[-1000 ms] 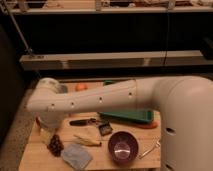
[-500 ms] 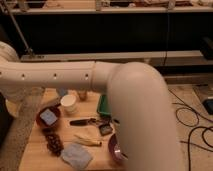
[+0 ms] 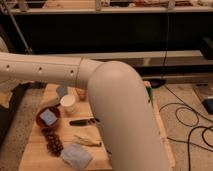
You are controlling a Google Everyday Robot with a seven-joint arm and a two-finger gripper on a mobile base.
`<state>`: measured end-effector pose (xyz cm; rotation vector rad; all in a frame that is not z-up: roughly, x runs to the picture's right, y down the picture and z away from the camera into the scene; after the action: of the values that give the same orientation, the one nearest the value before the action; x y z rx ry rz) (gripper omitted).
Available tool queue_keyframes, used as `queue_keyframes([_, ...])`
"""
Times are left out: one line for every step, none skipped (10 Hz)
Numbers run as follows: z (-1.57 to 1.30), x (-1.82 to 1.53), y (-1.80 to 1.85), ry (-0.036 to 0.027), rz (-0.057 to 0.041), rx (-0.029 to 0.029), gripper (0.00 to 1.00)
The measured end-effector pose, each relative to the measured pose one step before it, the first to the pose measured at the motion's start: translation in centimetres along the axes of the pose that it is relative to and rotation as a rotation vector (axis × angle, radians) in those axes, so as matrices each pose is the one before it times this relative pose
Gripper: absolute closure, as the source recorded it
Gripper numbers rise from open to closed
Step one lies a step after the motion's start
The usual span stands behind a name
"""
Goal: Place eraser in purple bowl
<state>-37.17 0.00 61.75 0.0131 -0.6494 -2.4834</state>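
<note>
- Camera view: a white, smooth-shelled robot arm (image 3: 120,115) fills the middle; its rounded elbow housing stands in front, and a tube section with small dark holes runs to the left edge.
- End effector: out of view, past the left edge where the arm leaves the picture; whether it is released or clenched cannot be told.
- Purple bowl: not visible; the elbow housing covers the right part of the counter (image 3: 36,157), a pale wood surface.
- Eraser: cannot be singled out among the items.
- Reddish-brown bowl (image 3: 41,123): round and glossy, on the left side of the counter, with a flat blue-grey block (image 3: 48,117) inside.
- White cup (image 3: 67,103): upright and cylindrical, just beside the reddish-brown bowl.
- Dark slim tool (image 3: 82,121): lies flat, its right end hidden under the arm.
- Brown knobbly cluster (image 3: 52,142): rough-textured, in front of the reddish-brown bowl.
- Blue-grey pad (image 3: 76,156): soft-looking and roughly square, near the front edge.
</note>
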Motion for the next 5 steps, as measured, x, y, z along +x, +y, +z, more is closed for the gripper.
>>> queue_keyframes([0.009,-0.006,0.001,-0.00001,-0.00002,-0.00003,0.20])
queue_keyframes([0.103,0.053,-0.012,-0.00182,0.00087,0.00067,0.20])
queue_keyframes([0.416,-0.204,0.343,-0.00183,0.02847,0.01077,0.20])
queue_keyframes([0.820,-0.482,0.831,0.00426,0.06594,0.01317,0.20])
queue_keyframes([0.802,-0.403,0.699,0.00586,0.07342,0.01242,0.20])
